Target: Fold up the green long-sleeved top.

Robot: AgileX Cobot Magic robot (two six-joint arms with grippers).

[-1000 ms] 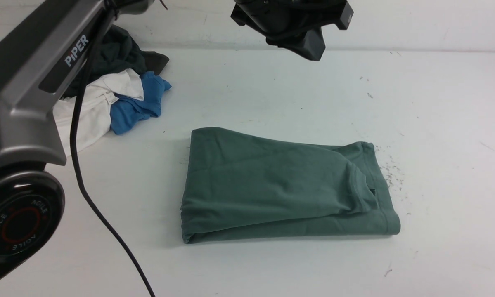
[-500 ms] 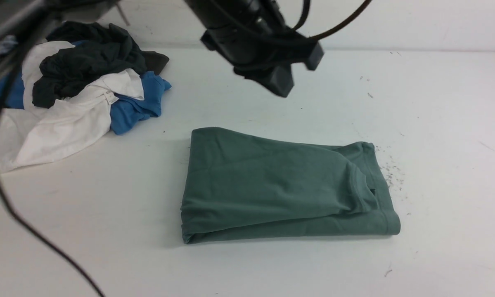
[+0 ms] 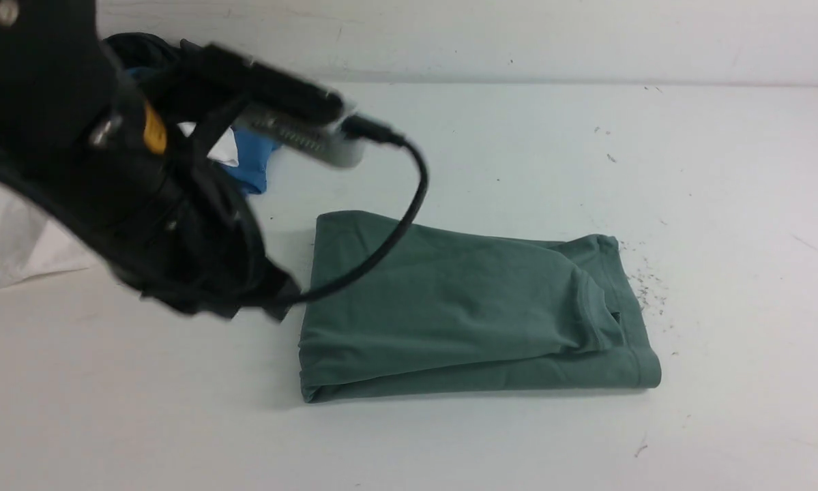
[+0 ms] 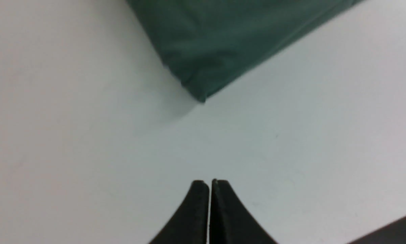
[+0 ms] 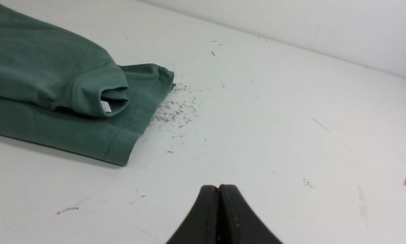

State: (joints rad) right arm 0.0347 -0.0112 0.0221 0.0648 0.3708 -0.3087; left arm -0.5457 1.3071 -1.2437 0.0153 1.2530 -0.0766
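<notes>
Green long-sleeved top lies folded into a compact rectangle mid-table, collar tucked toward robot's right; fold looks complete, prob. why nothing grips it. Left gripper clenched, empty, over bare table just off the top's near-left corner, not touching. Right gripper also clenched, empty, near the hem-side corner w/ lint specks between. Clothes pile behind left arm.
</notes>
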